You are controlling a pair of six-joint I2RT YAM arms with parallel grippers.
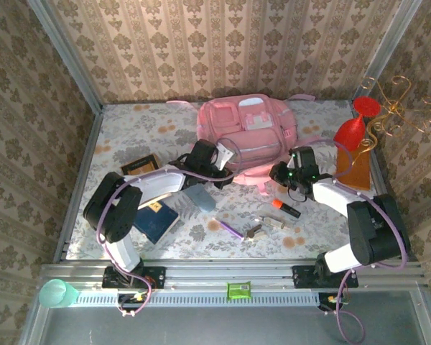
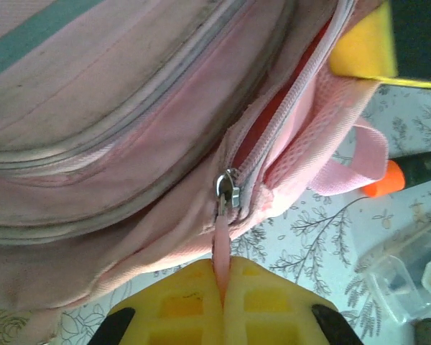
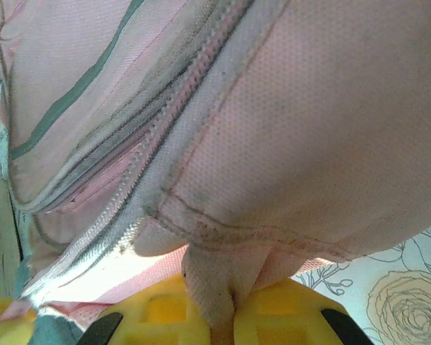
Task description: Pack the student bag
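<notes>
Slippage threatens. The left claw (image 2: 221, 291) pinches only the thin zipper pull (image 2: 220, 248) of the student bag (image 1: 248, 133) at the far edge of the bench (image 1: 129, 126); the right claw (image 3: 221, 313) clamps a bag fold (image 3: 212, 277) that could tug free.

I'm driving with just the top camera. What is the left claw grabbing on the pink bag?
Observer: The left claw is shut on the pink pull strap that hangs from the silver zipper slider on the student bag.
Operator: Is that zip open?
Observer: Partly. Past the slider the teeth are parted and red lining shows inside.
Operator: What about the right claw?
Observer: The right claw is shut on a fold of the bag's pink fabric, just below a stitched seam.
</notes>
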